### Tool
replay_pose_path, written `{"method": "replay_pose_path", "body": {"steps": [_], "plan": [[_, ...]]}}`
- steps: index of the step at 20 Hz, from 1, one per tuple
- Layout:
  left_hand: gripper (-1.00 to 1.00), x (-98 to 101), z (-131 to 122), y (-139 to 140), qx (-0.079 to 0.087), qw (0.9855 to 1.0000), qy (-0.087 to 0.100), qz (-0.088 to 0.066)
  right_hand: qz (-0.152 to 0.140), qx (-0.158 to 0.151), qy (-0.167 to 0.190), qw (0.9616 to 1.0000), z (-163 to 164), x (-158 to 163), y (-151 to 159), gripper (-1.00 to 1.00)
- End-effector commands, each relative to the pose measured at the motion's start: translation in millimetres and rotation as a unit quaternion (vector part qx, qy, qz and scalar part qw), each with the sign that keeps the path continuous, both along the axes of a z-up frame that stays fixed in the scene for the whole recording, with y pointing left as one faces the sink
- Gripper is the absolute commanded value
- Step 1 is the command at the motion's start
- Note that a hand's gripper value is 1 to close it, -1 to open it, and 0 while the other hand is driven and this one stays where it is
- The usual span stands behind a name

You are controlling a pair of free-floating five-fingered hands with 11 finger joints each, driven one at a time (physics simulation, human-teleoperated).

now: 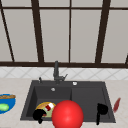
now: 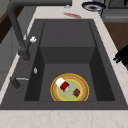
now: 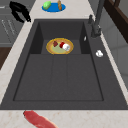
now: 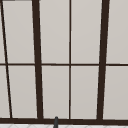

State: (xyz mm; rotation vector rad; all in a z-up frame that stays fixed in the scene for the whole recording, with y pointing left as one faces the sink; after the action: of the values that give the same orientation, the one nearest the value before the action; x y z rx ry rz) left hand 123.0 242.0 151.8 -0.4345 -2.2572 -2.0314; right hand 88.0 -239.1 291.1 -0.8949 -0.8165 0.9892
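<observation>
My left hand (image 1: 38, 115) hangs at the sink's front left corner, fingers loosely bent and holding nothing. It is also in the right side view as the left hand (image 3: 18, 11), above the front counter edge near the blue plate. My right hand (image 1: 101, 110) floats over the front right of the sink, relaxed and empty. Between them a large red ball (image 1: 67, 115) covers the front rim. A yellow-rimmed plate (image 1: 44, 107) with a red-and-white piece and a brown piece lies in the left basin. A hand (image 2: 122, 56) with spread fingers floats beyond the front counter edge.
A dark faucet (image 1: 56, 72) stands behind the sink (image 1: 87, 97). A blue plate (image 1: 5, 103) with a green item and a bread stick sits on the left counter. A long red item (image 1: 116, 105) lies on the right counter. A window fills the wall above.
</observation>
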Motion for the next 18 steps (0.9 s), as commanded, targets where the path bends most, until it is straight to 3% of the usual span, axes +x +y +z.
{"method": "replay_pose_path", "body": {"steps": [1, 5, 7, 15, 18], "plan": [[0.00, 0.0, 0, 0, 0.000, 1.0000, 0.000, 0.000, 0.000, 0.003, 0.012, 0.9999, 0, 17, -3, -1.00], [0.00, 0.0, 0, 0, 0.000, 1.0000, 0.000, 0.000, 0.004, 0.007, 0.039, 0.9992, -1, 37, -9, -1.00], [0.00, 0.0, 0, 0, 0.000, 1.0000, 0.000, 0.000, 0.013, 0.007, 0.021, 0.9997, -1, 27, -10, -1.00], [0.00, 0.0, 0, 0, 0.000, 1.0000, 0.000, 0.000, 0.008, 0.003, 0.007, 0.9999, 3, -11, -3, -1.00], [0.00, 0.0, 0, 0, 0.000, 1.0000, 0.000, 0.000, 0.003, 0.002, 0.006, 1.0000, 3, -2, -5, -1.00]]}}
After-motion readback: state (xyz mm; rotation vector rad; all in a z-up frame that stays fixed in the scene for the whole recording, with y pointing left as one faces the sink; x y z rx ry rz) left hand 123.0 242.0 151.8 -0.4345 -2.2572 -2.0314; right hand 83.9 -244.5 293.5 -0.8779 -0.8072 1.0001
